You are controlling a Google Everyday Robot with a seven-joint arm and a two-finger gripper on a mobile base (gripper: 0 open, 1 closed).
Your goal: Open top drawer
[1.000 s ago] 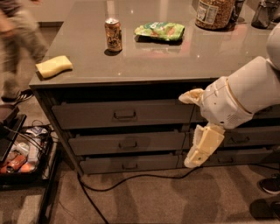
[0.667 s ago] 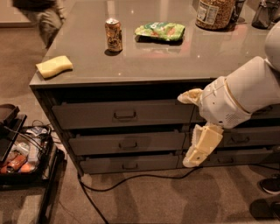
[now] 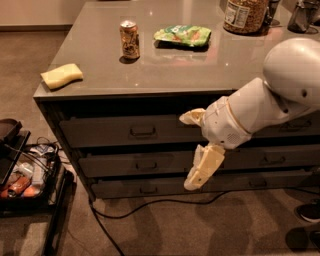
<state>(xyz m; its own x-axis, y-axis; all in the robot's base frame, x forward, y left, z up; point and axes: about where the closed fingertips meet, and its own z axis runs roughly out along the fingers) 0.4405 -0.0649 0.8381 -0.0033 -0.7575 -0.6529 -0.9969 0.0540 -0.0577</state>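
Observation:
The top drawer (image 3: 105, 133) is the tallest grey-brown front of the left three-drawer stack, under the counter edge. Its small pull handle (image 3: 142, 131) sits at its centre. The front lies flush with the stack. My gripper (image 3: 194, 148) hangs in front of the drawers, to the right of the handle and apart from it. Its two cream fingers are spread wide: the upper finger (image 3: 190, 117) is level with the top drawer, the lower finger (image 3: 202, 167) points down over the lower drawers. It holds nothing.
On the grey counter (image 3: 200, 70) stand a can (image 3: 129, 40), a green snack bag (image 3: 182, 35), a yellow sponge (image 3: 61, 75) and a jar (image 3: 245, 15). A black cart (image 3: 25, 175) with clutter stands at the left. A cable (image 3: 150, 205) runs along the floor.
My arm and gripper have moved left, closer to the top drawer's handle. The person at the far left has walked out of view.

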